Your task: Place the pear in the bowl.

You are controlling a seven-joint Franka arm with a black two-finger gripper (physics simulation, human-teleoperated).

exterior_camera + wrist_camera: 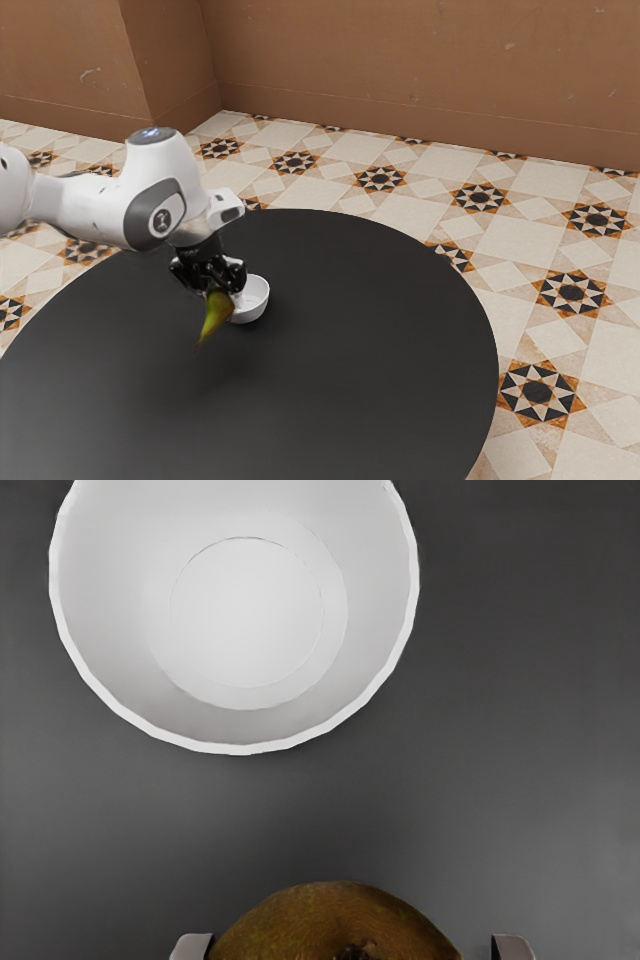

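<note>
My jaws are closed around the pear [214, 312], pinching it between them. It hangs tilted, broad end up between the jaws and narrow end pointing down, toward the near side and the exterior view's left. The pear is outside the white bowl [253, 300], just beside it; in the exterior view it overlaps the bowl's left edge. The bowl stands upright on the round black bench [350, 380], to the right of the pear. My wrist view looks down into the bowl's white inside, with a strip of dark bench between its rim and the pear's brownish broad end. My white arm [150, 205] reaches in from the left. On the far side, beyond the bench, are the patterned tile floor [525, 260] and a brown wall [420, 70].
</note>
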